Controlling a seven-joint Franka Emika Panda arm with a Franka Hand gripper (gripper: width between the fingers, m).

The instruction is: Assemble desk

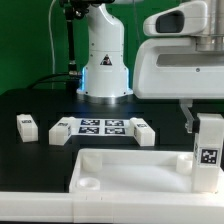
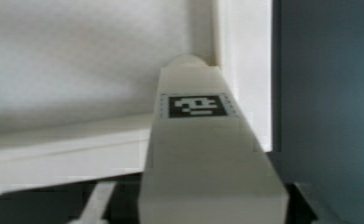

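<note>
Since the leg (image 1: 208, 150) must stand in a corner of the tabletop (image 1: 130, 160), I have the gripper (image 1: 203, 124) clamped on it, upright, there.

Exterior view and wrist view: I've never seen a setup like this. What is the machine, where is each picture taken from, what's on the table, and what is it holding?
The machine is a white robot arm standing on a black table. One picture comes from a camera off the arm. The other comes from a camera on its wrist, looking along its two-finger gripper. The gripper is shut on a white square-section leg bearing a black-and-white tag, held upright by the white plastic rimmed tabletop. Three more white legs lie loose on either side of the flat marker board.
</note>
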